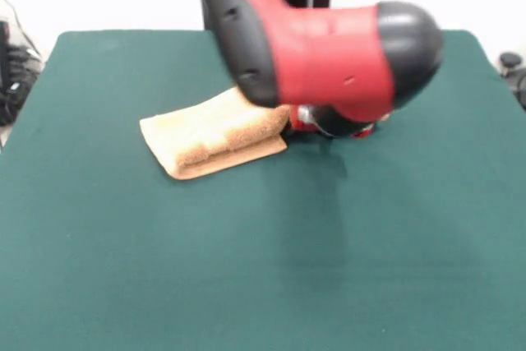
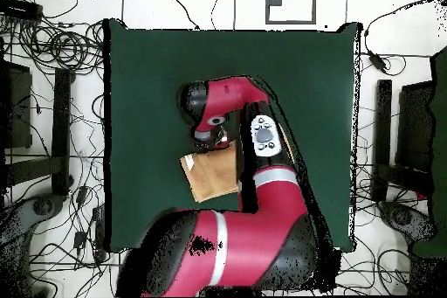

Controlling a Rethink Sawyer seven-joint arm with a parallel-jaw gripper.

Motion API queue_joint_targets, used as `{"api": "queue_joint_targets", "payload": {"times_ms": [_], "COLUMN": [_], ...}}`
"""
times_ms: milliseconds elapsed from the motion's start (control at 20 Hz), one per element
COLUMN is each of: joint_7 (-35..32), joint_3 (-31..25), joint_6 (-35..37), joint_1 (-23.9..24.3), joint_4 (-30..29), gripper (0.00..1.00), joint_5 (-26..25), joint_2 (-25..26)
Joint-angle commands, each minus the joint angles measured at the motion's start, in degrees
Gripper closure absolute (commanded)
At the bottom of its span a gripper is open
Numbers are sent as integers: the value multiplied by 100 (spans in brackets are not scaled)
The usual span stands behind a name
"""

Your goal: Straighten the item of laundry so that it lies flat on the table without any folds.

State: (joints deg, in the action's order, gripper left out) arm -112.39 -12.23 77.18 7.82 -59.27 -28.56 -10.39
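Observation:
The item of laundry [image 1: 205, 136] is an orange-tan towel lying folded over on itself, left of the middle of the dark green table [image 1: 246, 269]. Its right end runs under my arm. My gripper [image 1: 329, 125] hangs low at that right end, mostly hidden behind the big red and black wrist link [image 1: 329, 55]. In the overhead view the towel [image 2: 212, 176] shows as a tan patch on the table [image 2: 148, 76], partly covered by the arm. There the gripper [image 2: 214, 137] sits right at the towel's upper edge.
The red arm [image 2: 262, 181] reaches over the table's near-base half and covers part of the cloth. Tangled cables [image 2: 61, 50] and dark stands [image 2: 384, 137] lie on the floor round the table. Black gear [image 1: 12, 71] stands off the table's left edge.

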Motion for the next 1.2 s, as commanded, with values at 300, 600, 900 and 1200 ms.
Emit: {"api": "queue_joint_targets", "payload": {"times_ms": [300, 600, 900, 1200], "joint_7": [-378, 55, 271, 513], "joint_3": [860, 518, 273, 177], "joint_6": [-2251, -1720, -1192, -819], "joint_1": [-387, -51, 253, 373], "joint_4": [-248, 74, 332, 453], "gripper": [0, 0, 0, 0], "joint_5": [-1702, -1257, -772, -495], "joint_2": [-483, -127, 241, 443]}}
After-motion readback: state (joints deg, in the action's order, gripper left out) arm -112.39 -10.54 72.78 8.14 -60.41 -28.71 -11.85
